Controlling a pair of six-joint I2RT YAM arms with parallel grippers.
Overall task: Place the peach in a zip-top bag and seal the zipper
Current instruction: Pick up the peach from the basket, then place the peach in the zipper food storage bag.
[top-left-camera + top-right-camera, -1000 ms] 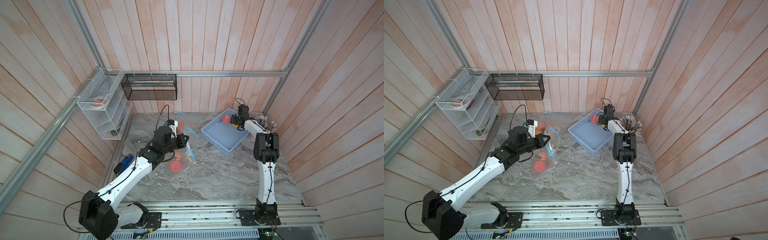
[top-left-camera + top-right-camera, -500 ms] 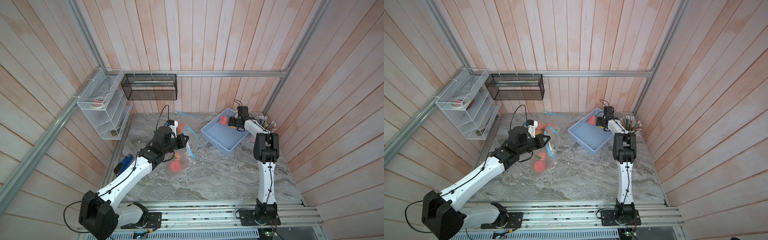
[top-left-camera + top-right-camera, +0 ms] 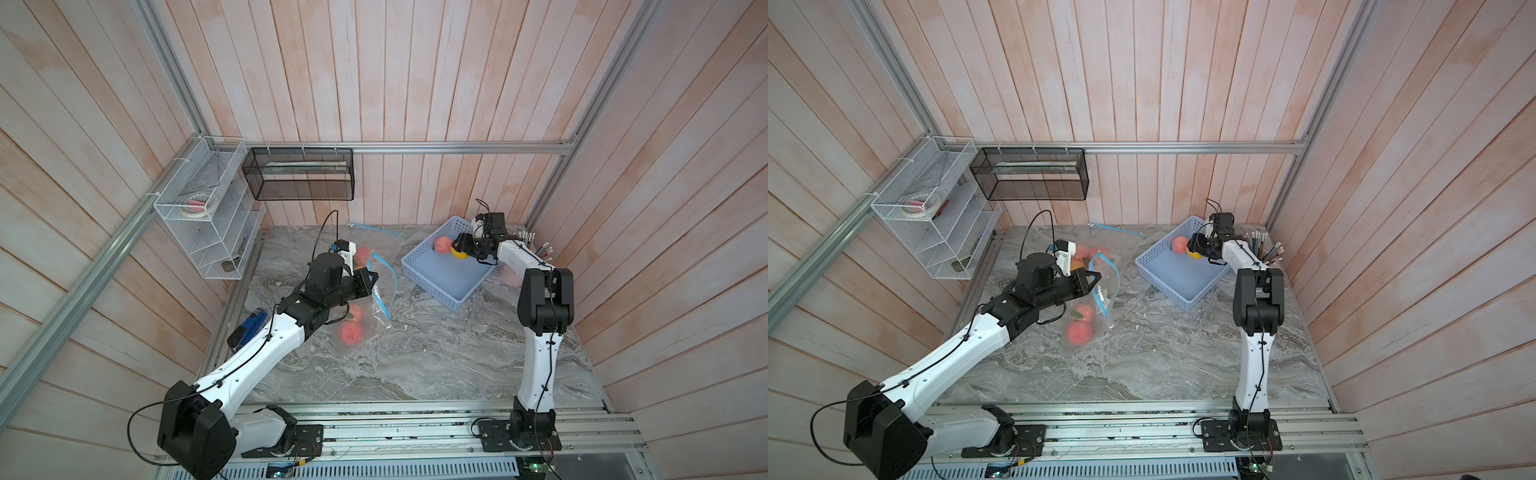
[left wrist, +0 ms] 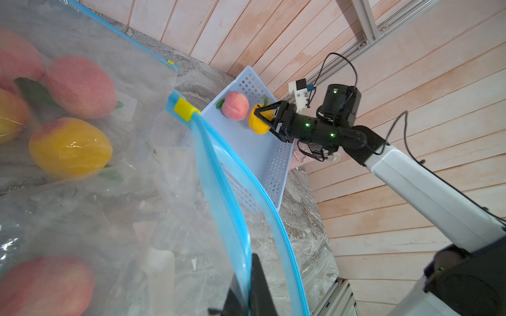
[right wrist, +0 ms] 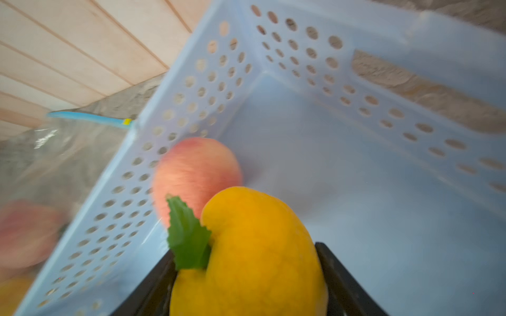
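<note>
My left gripper [image 3: 371, 282] [image 3: 1095, 277] [image 4: 247, 284] is shut on the blue zipper strip [image 4: 219, 177] of a clear zip-top bag [image 3: 376, 318] [image 3: 1100, 309] and holds its mouth up and apart. Two pink peaches [image 3: 351, 332] [image 3: 1078, 332] lie inside it. My right gripper [image 3: 457, 249] [image 3: 1194, 251] [image 5: 244, 249] is shut on a yellow peach [image 4: 257, 127] [image 5: 254, 251] with a green leaf, at the far corner of the blue basket [image 3: 432, 286] [image 3: 1171, 278]. A pink peach [image 3: 443, 245] [image 3: 1180, 244] [image 5: 195, 172] rests in the basket beside it.
A second bag of peaches [image 3: 363, 255] [image 4: 79, 87] lies behind my left gripper, with its zipper by the back wall. A pencil holder [image 3: 540, 249] stands right of the basket. A white wire shelf [image 3: 208, 232] and a black mesh basket [image 3: 299, 174] hang on the walls.
My right gripper has tightened on the yellow peach and shifted slightly left. The pink peach has moved a little in the basket. The left arm and bag have stayed put.
</note>
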